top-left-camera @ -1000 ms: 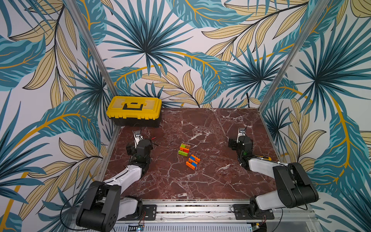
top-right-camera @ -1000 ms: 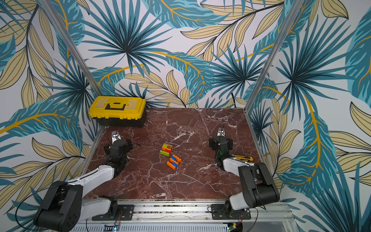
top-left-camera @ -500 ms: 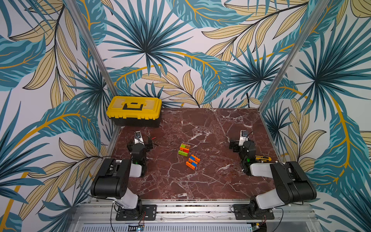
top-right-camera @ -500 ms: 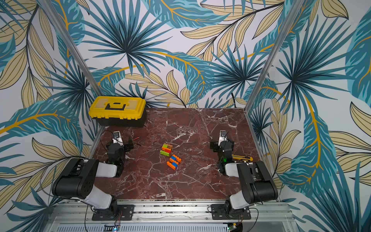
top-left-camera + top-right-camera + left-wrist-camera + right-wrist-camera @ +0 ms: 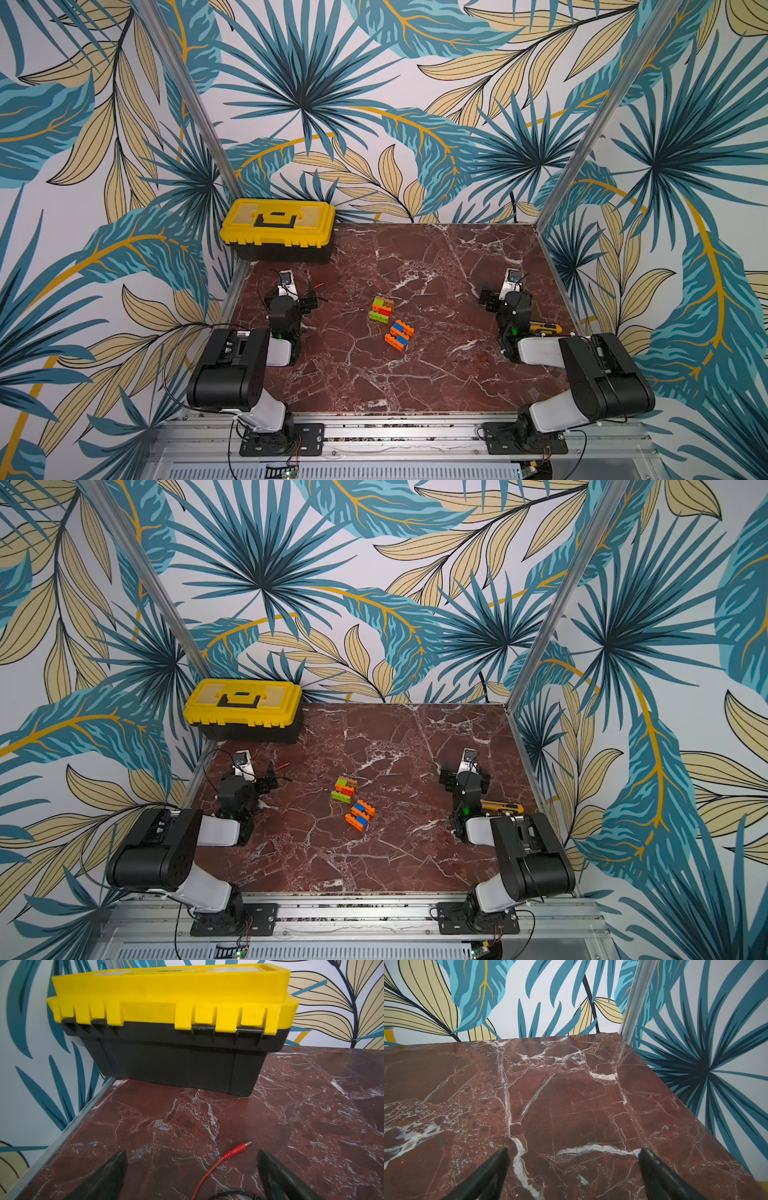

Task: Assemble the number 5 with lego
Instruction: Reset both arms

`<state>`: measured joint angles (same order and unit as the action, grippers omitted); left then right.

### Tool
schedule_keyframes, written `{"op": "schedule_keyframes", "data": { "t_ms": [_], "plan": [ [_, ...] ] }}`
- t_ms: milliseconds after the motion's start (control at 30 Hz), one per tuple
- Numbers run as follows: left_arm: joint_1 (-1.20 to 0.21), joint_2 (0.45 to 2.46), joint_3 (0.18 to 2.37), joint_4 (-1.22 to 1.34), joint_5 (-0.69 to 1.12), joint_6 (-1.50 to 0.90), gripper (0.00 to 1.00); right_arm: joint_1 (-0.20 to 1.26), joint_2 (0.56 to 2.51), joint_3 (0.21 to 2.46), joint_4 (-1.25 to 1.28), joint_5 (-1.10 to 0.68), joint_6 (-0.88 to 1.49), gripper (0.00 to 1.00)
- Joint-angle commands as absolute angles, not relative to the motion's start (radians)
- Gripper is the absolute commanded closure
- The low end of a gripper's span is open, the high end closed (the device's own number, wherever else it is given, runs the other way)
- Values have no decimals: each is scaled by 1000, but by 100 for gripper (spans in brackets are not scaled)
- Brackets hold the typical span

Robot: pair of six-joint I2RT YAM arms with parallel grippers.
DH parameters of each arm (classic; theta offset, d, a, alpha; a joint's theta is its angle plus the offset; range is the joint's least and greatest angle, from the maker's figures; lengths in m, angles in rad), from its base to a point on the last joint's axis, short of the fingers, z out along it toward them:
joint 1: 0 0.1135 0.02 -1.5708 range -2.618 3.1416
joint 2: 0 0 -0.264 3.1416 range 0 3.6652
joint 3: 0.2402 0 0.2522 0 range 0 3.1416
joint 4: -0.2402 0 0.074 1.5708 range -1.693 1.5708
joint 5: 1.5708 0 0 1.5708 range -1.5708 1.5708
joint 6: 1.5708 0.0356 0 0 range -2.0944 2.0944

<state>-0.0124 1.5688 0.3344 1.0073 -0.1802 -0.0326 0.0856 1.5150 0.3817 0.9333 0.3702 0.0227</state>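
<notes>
Two lego clusters lie in the middle of the marble table, seen in both top views. One is green, orange, red and tan [image 5: 381, 309] [image 5: 345, 788]. The other is orange and blue striped [image 5: 399, 334] [image 5: 360, 815], close by on the near right; I cannot tell whether they touch. My left gripper [image 5: 289, 297] [image 5: 248, 776] [image 5: 191, 1159] stands open and empty well left of them, facing the toolbox. My right gripper [image 5: 506, 296] [image 5: 465, 777] [image 5: 574, 1155] stands open and empty well right of them, over bare marble. No lego appears in either wrist view.
A yellow and black toolbox [image 5: 278, 230] [image 5: 245, 710] [image 5: 166, 1022] fills the far left corner. A red wire with a plug [image 5: 236, 1149] [image 5: 319, 286] lies by my left gripper. A yellow utility knife [image 5: 544, 328] [image 5: 500, 807] lies at the right edge behind my right arm.
My left arm's elbow has moved up and inward; my right arm has barely moved. The grippers stay open at the table's sides. The lego clusters have not moved.
</notes>
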Motion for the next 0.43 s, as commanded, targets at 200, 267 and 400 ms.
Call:
{"op": "schedule_keyframes", "data": {
  "t_ms": [200, 267, 400],
  "plan": [
    [-15, 1574, 360, 1009, -184, -10, 0, 84, 1524, 358, 986, 368, 29, 1],
    [-2, 1569, 365, 993, -155, -18, 0, 84, 1523, 356, 985, 354, 23, 1],
    [-1, 1569, 362, 999, -155, -18, 0, 84, 1523, 354, 993, 330, 14, 1]
  ]
}}
